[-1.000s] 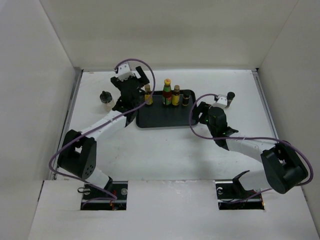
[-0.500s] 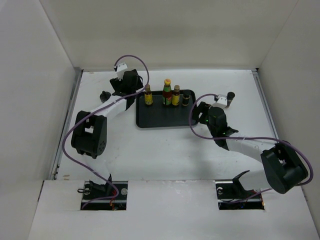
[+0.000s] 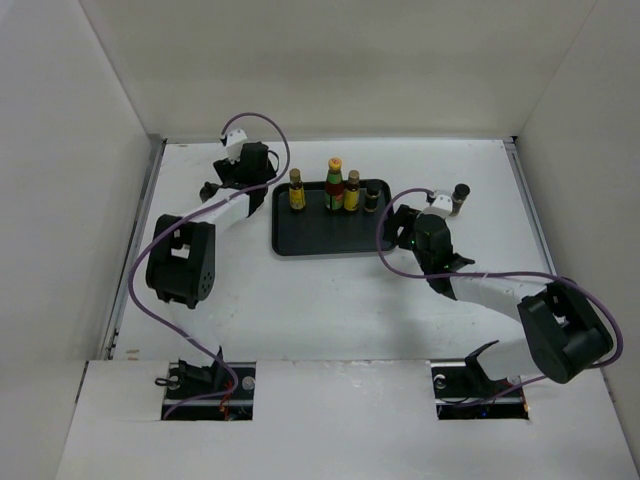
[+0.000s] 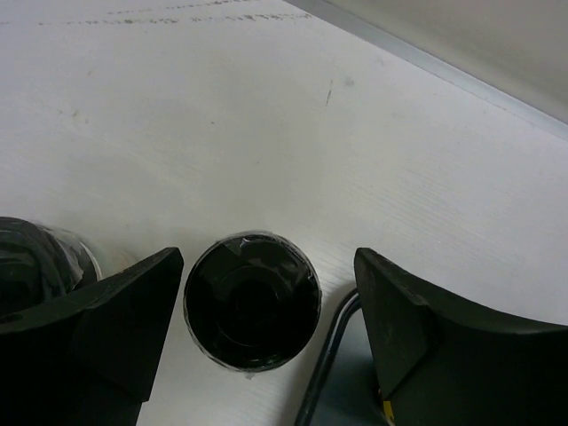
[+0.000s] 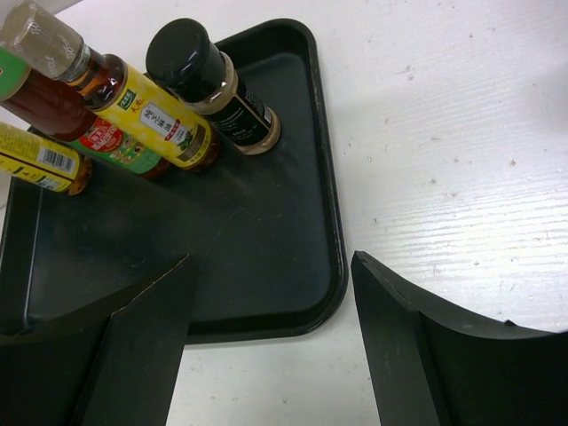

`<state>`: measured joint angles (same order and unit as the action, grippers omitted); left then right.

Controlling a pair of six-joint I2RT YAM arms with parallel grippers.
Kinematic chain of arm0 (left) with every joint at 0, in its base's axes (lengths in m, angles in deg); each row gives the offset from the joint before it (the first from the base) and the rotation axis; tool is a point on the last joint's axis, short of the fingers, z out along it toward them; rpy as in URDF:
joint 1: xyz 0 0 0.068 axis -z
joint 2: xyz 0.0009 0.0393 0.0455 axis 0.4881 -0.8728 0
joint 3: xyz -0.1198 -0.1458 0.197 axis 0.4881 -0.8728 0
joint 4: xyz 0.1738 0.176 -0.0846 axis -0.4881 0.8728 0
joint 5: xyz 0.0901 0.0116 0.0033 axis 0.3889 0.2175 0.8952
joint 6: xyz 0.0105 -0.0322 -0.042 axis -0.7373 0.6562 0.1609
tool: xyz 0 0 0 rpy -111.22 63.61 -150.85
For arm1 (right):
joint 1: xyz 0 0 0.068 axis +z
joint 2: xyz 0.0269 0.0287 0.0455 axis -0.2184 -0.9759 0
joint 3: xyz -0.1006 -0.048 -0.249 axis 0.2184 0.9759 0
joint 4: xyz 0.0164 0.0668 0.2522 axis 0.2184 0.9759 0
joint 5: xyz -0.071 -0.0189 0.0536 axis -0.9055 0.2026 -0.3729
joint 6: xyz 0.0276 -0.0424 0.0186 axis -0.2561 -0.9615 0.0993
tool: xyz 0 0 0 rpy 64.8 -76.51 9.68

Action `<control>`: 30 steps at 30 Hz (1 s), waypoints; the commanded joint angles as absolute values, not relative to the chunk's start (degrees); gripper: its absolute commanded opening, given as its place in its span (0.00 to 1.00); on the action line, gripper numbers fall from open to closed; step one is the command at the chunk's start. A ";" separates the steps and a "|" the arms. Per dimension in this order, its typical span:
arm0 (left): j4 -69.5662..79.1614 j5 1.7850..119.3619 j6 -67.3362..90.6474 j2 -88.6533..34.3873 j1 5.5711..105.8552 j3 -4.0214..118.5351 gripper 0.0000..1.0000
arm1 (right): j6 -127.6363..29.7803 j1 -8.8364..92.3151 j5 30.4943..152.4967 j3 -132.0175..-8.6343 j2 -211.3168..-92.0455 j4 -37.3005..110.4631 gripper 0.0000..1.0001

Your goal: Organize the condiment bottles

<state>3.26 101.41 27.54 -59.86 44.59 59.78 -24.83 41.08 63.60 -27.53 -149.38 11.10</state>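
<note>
While the bench (image 3: 330, 300) carries the black tray (image 3: 325, 238) mid-back, four condiment bottles (image 3: 334, 185) line the tray's far edge. A fifth bottle (image 3: 461, 193) stands off-tray to the right. Left arm reaches far-left, beside the tray. Left end effector (image 4: 268, 259) is apart, straddling a black-capped bottle (image 4: 253, 302), with a gap on one side. Right end effector (image 5: 271, 266) is apart and empty at the tray's right edge.

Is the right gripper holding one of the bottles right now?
No, the right gripper stands open, with only a corner of the black tray and the white table between its fingers.
</note>
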 commanded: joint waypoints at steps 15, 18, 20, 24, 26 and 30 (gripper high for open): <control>-2.06 101.79 26.71 -57.72 44.20 56.89 0.77 | -24.63 40.60 64.43 -28.79 -149.53 8.48 0.77; -2.15 102.14 26.71 -58.51 43.85 57.42 0.71 | -24.63 40.60 64.43 -28.79 -149.53 8.48 0.77; -2.06 101.80 26.71 -58.78 43.67 58.12 0.67 | -24.63 40.60 64.43 -28.79 -149.61 8.48 0.77; -2.06 101.53 26.44 -58.78 43.67 58.83 0.53 | -24.63 40.60 64.43 -28.79 -149.53 8.48 0.77; -2.15 101.44 26.44 -57.73 43.84 58.48 0.45 | -24.63 40.52 64.43 -28.71 -149.26 8.39 0.77; -3.90 102.40 26.18 -51.06 45.51 55.15 0.40 | -24.54 40.52 64.43 -28.35 -148.82 7.95 0.77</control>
